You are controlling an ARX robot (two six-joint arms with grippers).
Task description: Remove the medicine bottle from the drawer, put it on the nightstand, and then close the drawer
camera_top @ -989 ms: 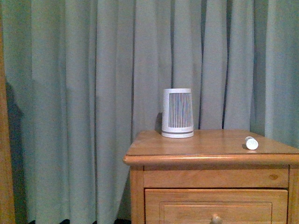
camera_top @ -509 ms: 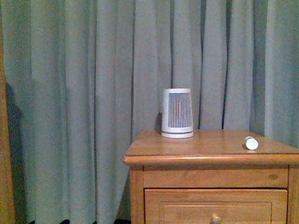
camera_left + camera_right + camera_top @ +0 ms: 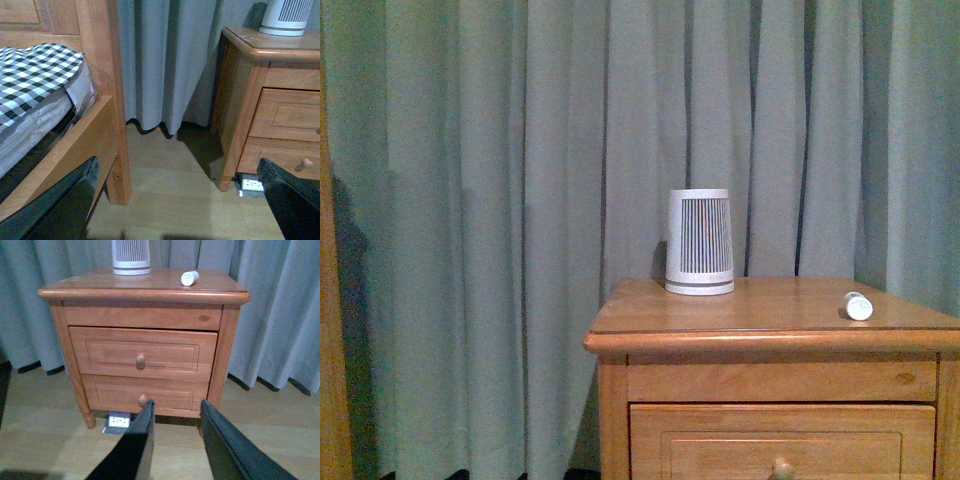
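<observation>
Task seemingly at its end: tiny white cylindrical medicine bottle (image 3: 189, 278) lying on its side atop the honey-brown wooden nightstand (image 3: 145, 290), near the right edge, well apart from the ribbed white tapered device (image 3: 131, 256). Upper knobbed drawer (image 3: 142, 354) flush, apparently closed. Right gripper (image 3: 175, 440) backed off, low before the cabinet, jaws released and empty. Left gripper (image 3: 180, 200) aside near the wooden bed frame (image 3: 107, 100), jaws spread wide. Nothing further called for beyond retreat.
</observation>
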